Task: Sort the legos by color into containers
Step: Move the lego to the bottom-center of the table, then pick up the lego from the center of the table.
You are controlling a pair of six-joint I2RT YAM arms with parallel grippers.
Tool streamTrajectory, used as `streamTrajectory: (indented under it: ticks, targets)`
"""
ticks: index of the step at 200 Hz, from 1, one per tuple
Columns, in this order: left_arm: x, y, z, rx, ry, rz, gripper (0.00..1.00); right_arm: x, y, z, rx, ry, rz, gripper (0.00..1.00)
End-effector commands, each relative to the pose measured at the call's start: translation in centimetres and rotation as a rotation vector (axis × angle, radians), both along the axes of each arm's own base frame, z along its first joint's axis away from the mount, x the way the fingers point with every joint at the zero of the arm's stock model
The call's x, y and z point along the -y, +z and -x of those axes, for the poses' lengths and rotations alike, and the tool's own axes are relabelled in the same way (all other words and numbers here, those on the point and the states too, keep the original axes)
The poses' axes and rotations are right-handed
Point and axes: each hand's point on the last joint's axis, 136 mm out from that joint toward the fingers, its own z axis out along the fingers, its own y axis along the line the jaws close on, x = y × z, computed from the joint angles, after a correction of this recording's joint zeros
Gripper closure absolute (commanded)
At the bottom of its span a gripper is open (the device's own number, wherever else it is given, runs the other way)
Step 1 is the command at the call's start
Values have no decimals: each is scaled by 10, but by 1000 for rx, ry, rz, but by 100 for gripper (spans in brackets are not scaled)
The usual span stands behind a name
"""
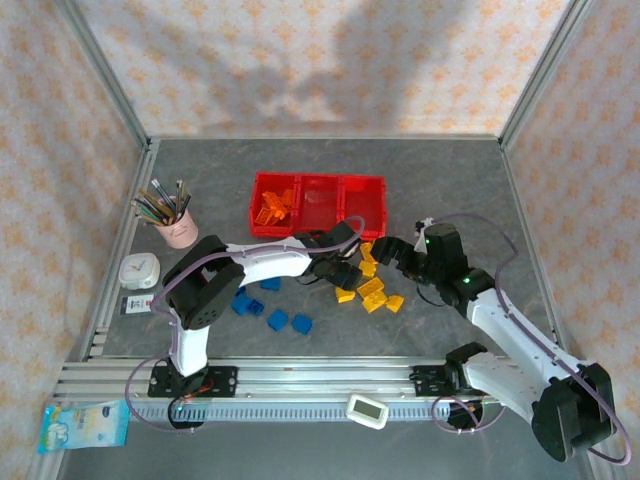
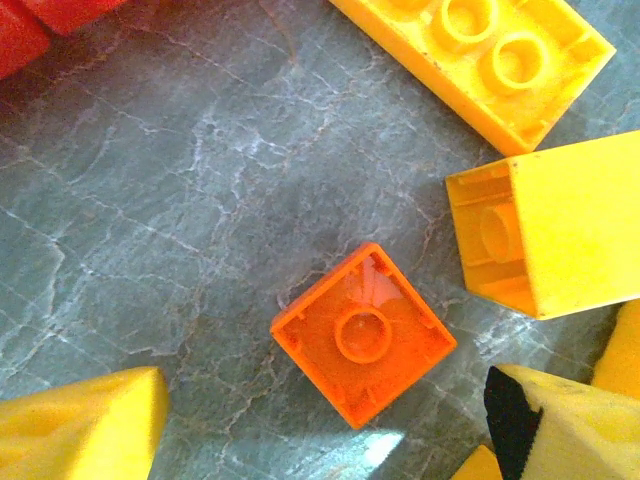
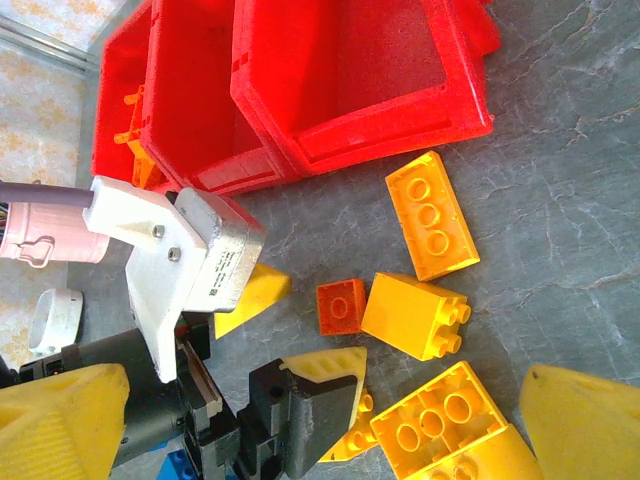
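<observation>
Left pincer (image 2: 320, 445) open, empty; between and just ahead of its yellow fingertips (image 2: 80, 430) a small square orange lego (image 2: 362, 335) lies hollow side up on the table (image 2: 200, 200), turned corner-on like a diamond. Right pincer (image 1: 398, 252) also open, empty, near the red containers (image 3: 300, 90)

Three wall panels (image 1: 330, 60) box in the scene, cream with a repeating pale orange floral print, met at the corners by slanted metal posts (image 1: 107, 75). Soft shadows spread across the back panel at the top of the frame. Below, the table (image 1: 450, 180) shows dark grey with marble-like veins, and a ribbed aluminium rail (image 1: 330, 375) runs along the bottom edge. Lighting is bright and even.
</observation>
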Motion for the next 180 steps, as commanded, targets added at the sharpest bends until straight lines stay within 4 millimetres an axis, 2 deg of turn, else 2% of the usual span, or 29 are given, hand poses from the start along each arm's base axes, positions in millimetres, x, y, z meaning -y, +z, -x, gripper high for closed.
streamTrajectory:
  ticks: [1,37,40,48,100,146,180]
  targets:
    - [9,17,6,3,-9,54,14,1,1,-3,3,-11,-7,0]
    - [5,10,4,-1,28,15,15,1,2,-3,4,-10,-9,0]
    - [4,0,5,-16,28,-9,16,1,2,-3,5,-10,-8,0]
    - [2,-5,4,-15,34,-35,16,1,2,-3,3,-11,-8,0]
    - [-5,-18,-12,3,85,-142,16,0,4,-5,6,-9,-15,0]
    - [-13,-17,-18,30,114,-180,24,0,5,-6,6,-10,-13,0]
    - [-21,-13,-16,33,130,-176,34,0,5,-7,8,-8,-13,0]
